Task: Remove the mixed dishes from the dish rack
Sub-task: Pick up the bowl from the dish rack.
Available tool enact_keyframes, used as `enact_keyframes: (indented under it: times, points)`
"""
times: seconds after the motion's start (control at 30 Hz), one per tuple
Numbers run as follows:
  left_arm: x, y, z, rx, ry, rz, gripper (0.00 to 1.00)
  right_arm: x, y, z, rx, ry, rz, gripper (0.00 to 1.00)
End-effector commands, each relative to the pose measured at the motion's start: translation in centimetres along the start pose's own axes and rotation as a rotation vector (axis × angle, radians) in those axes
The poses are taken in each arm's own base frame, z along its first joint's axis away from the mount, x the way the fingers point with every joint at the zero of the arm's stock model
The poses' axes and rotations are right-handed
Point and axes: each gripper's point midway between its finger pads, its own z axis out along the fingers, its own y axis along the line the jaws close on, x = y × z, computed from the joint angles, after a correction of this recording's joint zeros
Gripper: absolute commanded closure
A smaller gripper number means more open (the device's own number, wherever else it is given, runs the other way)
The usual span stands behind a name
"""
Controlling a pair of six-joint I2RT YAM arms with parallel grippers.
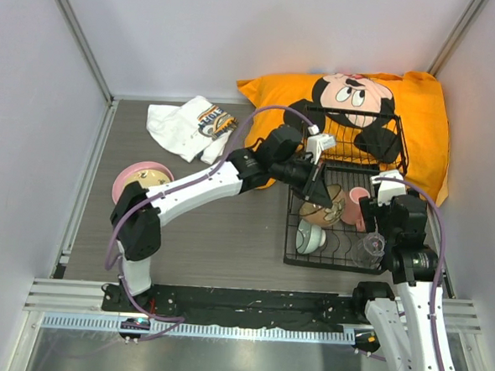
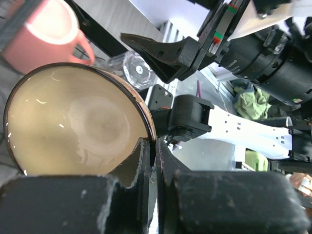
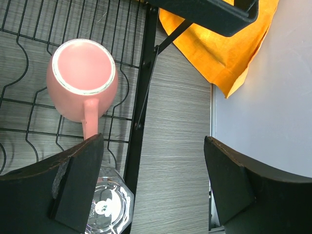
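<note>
Left pincer (image 2: 152, 148) clamped together on the brown bowl's (image 2: 78, 122) rim, over the dish rack (image 3: 142, 97). Thin edge hold may slip on lifting, dropping the bowl onto the pink mug (image 2: 44, 34) just beyond its fingertips. Right pincer (image 3: 153, 146) stands apart, empty
</note>
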Motion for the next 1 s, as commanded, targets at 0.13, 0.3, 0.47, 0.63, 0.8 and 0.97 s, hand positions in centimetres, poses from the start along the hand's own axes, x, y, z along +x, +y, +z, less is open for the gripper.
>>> enact_keyframes:
  times: [0.13, 0.3, 0.47, 0.63, 0.8, 0.97]
  points:
    - [-5.0, -4.3, -5.8, 0.042, -0.182, 0.159, 1.00, -1.1, -0.4, 0.5, 0.023, -0.043, 0.023, 0.13]
    - [-5.0, -2.3, -7.9, -0.041, -0.202, 0.168, 1.00, -1.2, -0.2, 0.6, 0.014, -0.042, 0.028, 0.13]
    - [-4.2, 0.0, -10.1, -0.142, -0.204, 0.189, 1.00, -1.3, -0.1, 0.7, 0.005, -0.042, 0.032, 0.13]
    - [-2.8, 2.7, -12.9, -0.250, -0.200, 0.208, 1.00, -1.6, 0.1, 0.7, -0.008, -0.049, 0.039, 0.13]
    - [-1.7, 4.7, -15.3, -0.340, -0.202, 0.240, 1.00, -1.6, 0.3, 0.8, -0.019, -0.047, 0.042, 0.13]
    - [0.1, 6.8, -17.3, -0.447, -0.186, 0.265, 1.00, -1.7, 0.4, 0.8, -0.023, -0.048, 0.042, 0.13]
